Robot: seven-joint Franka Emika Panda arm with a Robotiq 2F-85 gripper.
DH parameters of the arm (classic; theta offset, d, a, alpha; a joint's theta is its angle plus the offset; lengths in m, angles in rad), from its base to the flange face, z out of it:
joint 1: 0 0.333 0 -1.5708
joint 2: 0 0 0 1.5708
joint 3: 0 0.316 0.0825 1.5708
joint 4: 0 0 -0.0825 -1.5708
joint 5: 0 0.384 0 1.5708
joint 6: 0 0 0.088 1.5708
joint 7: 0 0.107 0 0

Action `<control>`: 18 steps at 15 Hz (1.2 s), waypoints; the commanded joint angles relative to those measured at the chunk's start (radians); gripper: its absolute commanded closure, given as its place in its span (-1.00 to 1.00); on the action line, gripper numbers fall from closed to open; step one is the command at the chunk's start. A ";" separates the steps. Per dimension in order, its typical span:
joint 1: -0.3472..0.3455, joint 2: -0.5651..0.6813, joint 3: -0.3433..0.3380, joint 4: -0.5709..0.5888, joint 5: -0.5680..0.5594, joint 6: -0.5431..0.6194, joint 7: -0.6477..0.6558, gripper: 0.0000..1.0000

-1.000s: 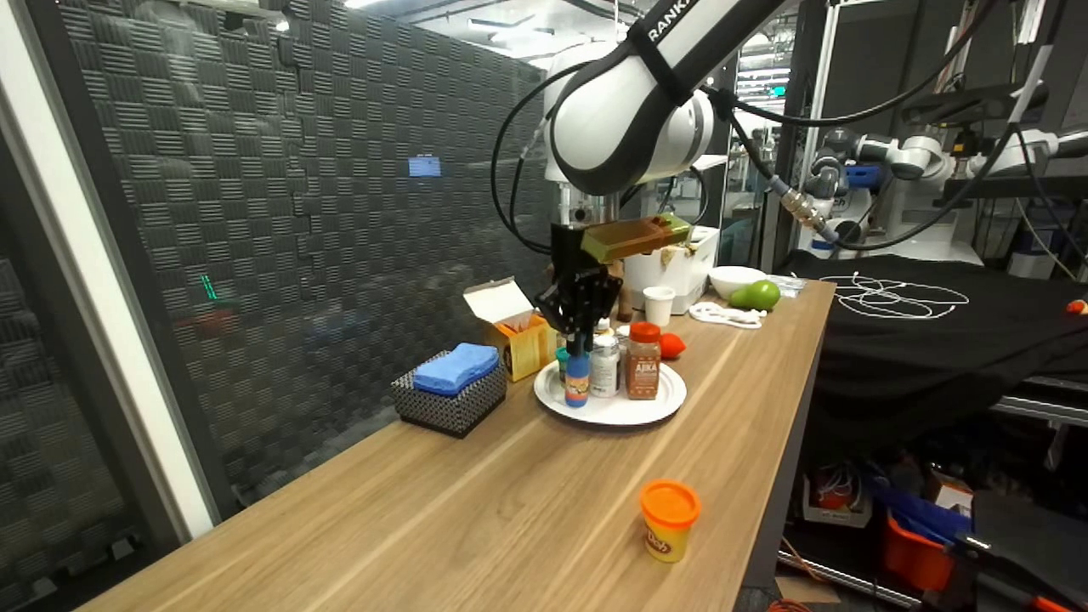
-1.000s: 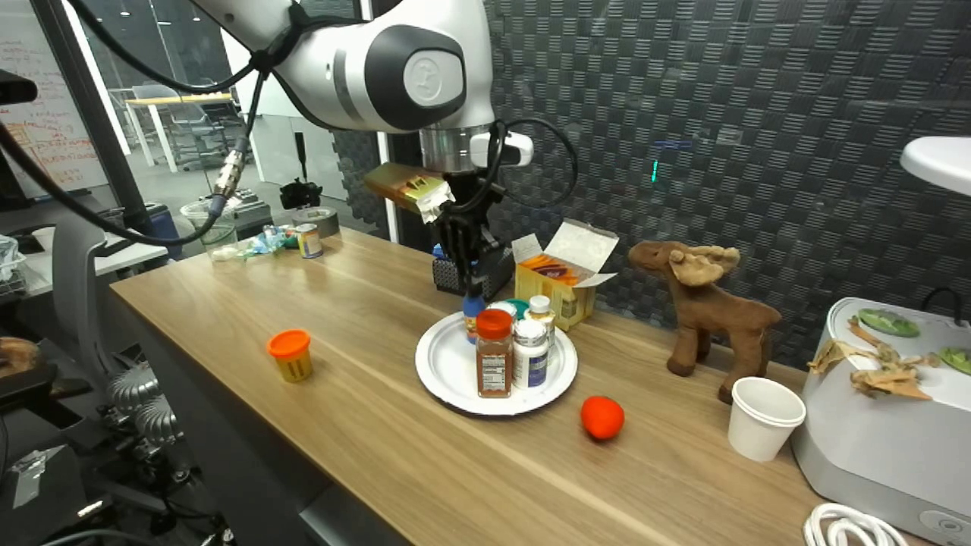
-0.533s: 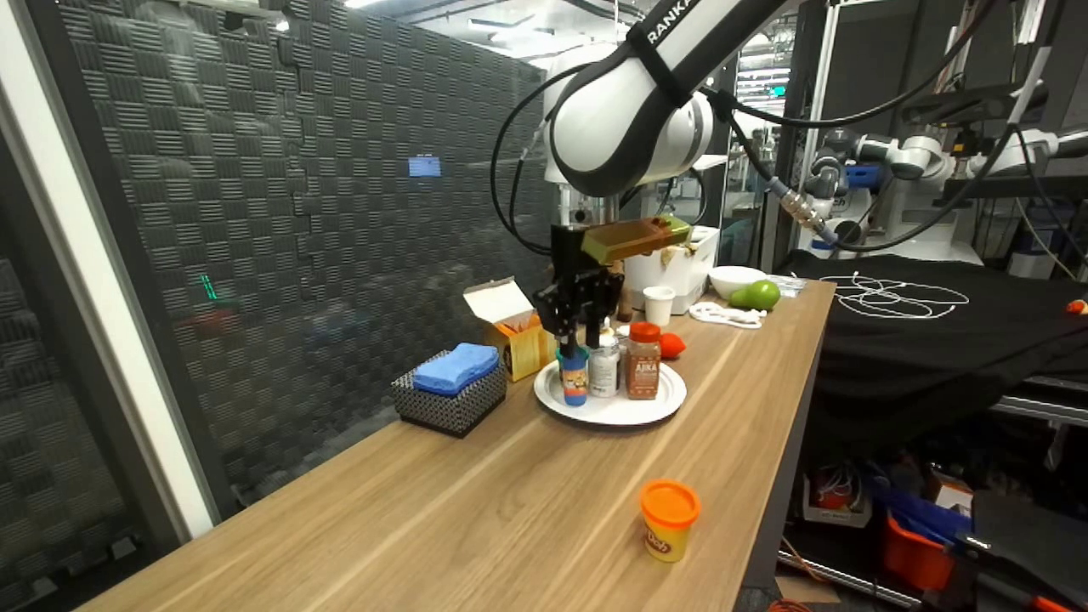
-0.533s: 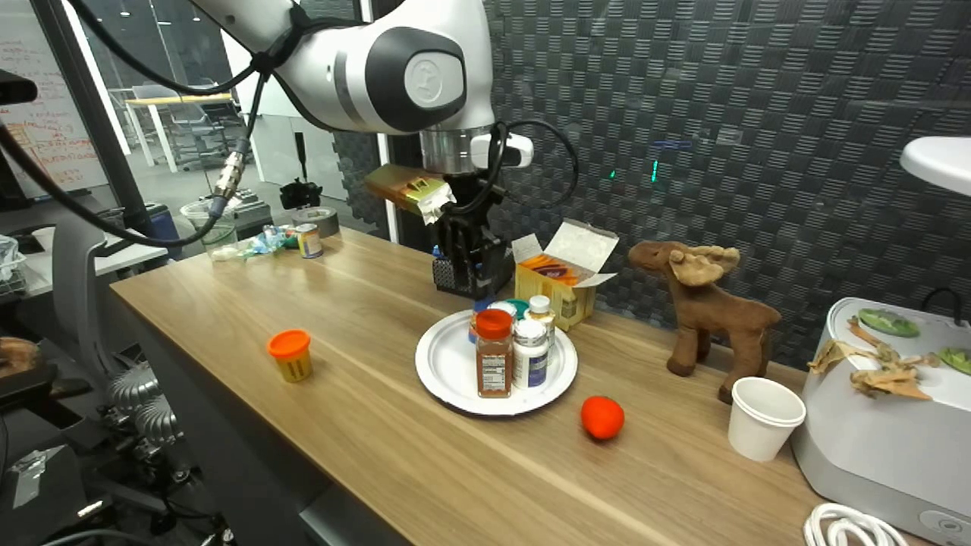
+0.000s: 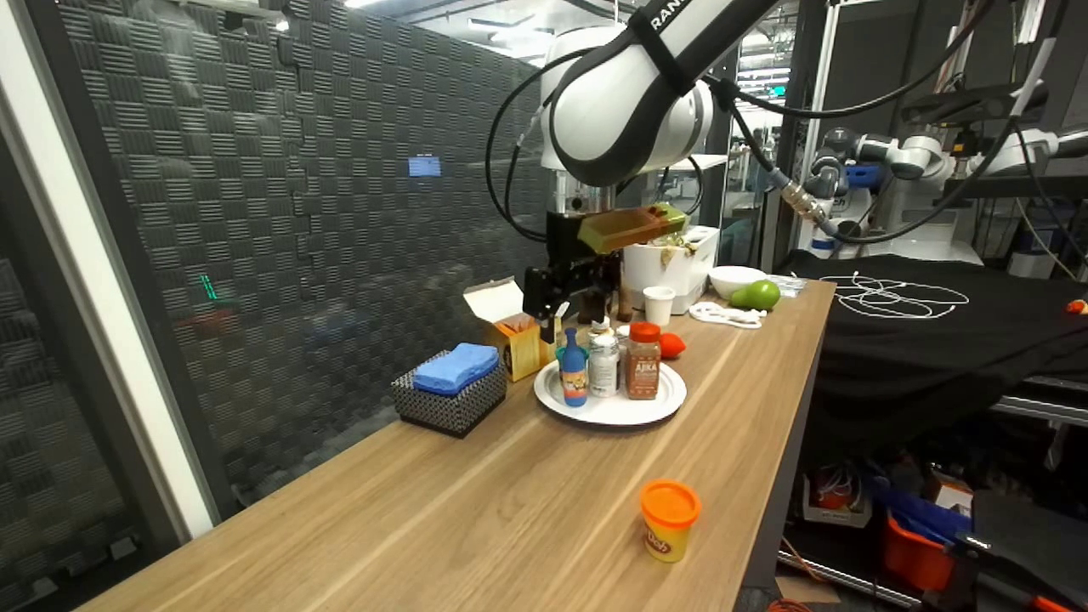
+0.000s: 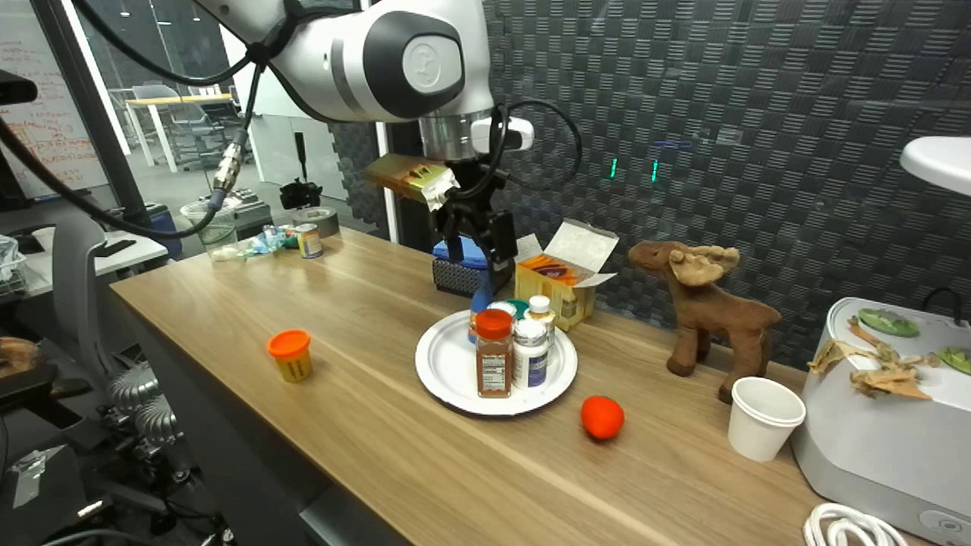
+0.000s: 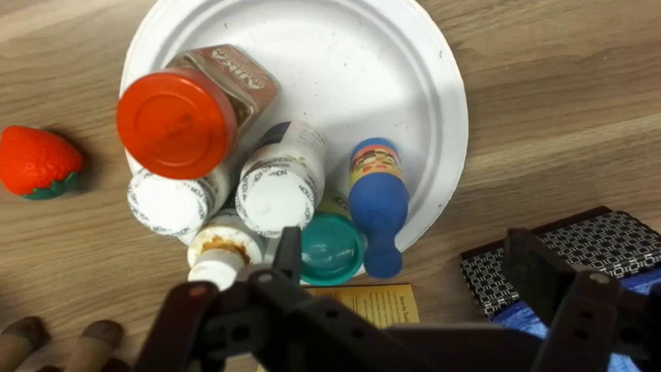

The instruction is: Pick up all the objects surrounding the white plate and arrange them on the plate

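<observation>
Fingers (image 7: 537,274) spread and empty, I hang over the blue bottle (image 7: 379,206), upright on the white plate (image 7: 361,72) beside the green-lidded tub (image 7: 330,249), probably packed close, saving room for the orange tub (image 6: 291,356) (well apart on the table (image 6: 379,421))

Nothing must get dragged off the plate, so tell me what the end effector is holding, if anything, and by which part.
Nothing is held: the end effector is open, clear of the blue bottle standing on the white plate.
</observation>
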 commanded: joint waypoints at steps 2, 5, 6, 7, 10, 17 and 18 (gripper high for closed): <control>0.050 -0.111 -0.016 -0.092 -0.062 0.037 0.066 -1.00; 0.083 -0.224 -0.002 -0.220 -0.076 0.055 0.146 -1.00; 0.092 -0.258 0.003 -0.259 -0.081 0.064 0.177 -1.00; 0.102 -0.298 0.008 -0.313 -0.091 0.080 0.219 -1.00; 0.101 -0.372 0.035 -0.431 -0.072 0.111 0.280 -1.00; 0.078 -0.324 0.071 -0.508 0.095 0.160 0.096 -1.00; 0.079 -0.314 0.075 -0.508 0.118 0.152 0.067 -1.00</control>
